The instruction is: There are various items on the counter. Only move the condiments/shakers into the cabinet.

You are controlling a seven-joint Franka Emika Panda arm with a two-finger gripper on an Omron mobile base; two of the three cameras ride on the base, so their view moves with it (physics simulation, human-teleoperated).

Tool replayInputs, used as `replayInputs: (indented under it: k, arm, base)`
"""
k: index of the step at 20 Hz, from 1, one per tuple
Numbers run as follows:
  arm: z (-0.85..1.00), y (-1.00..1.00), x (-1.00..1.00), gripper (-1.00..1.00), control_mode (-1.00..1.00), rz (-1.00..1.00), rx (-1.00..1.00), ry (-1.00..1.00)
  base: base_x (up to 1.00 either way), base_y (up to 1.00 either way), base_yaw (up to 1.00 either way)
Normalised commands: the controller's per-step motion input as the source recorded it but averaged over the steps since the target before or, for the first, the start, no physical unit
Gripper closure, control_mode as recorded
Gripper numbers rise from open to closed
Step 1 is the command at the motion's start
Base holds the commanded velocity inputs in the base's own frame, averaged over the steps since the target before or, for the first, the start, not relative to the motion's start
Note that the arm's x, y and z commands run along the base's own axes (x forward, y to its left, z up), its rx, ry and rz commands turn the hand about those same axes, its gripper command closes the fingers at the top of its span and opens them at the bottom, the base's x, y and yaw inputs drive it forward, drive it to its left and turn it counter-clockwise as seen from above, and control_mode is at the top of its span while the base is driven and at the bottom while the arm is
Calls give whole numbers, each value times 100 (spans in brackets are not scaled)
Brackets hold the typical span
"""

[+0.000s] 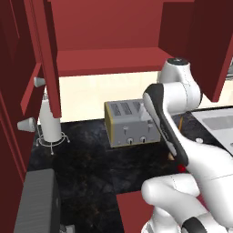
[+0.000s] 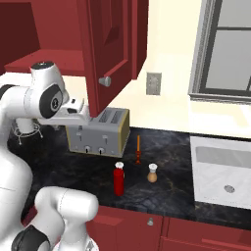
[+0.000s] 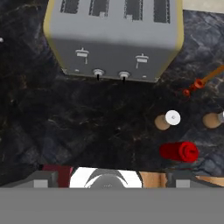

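On the black counter (image 2: pixel 166 157) a slim dark red bottle (image 2: pixel 118 179) stands in front of the grey toaster (image 2: pixel 100 132). A tan shaker (image 2: pixel 153 173) stands to the bottle's right and a thin orange-red utensil (image 2: pixel 138 149) behind them. From above, the hand view has the toaster (image 3: pixel 113 39) at the top, the bottle (image 3: pixel 178 151), one shaker (image 3: pixel 166 120), a second shaker (image 3: pixel 214 119) at the right edge and the utensil (image 3: pixel 203 81). My gripper (image 3: pixel 113 178) hangs open and empty high over the counter, left of the bottle. The cabinet (image 1: pixel 109 61) is open above.
An open cabinet door (image 2: pixel 110 49) hangs right beside my hand (image 2: pixel 73 110); another door (image 1: pixel 52 59) hangs at the left. The sink (image 2: pixel 220 171) lies at the right under a window (image 2: pixel 225 49). A white stand (image 1: pixel 50 123) sits left of the toaster, with a grey appliance (image 1: pixel 38 200) nearer.
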Motion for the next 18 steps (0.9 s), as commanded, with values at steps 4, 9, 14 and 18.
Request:
replayInputs:
  k: [4, 9, 14, 18]
  arm:
    - [-32, -8, -100, -100, -100, 0, 0, 0]
    - [-30, -28, -100, -100, -100, -5, 1, 0]
    - [0, -6, -19, -100, -100, -4, 1, -2]
    - [-14, -18, -39, -100, -100, -3, 5, -4]
  base:
    - [0, 0, 0]
    - [0, 0, 0]
    - [0, 0, 0]
    - [0, 0, 0]
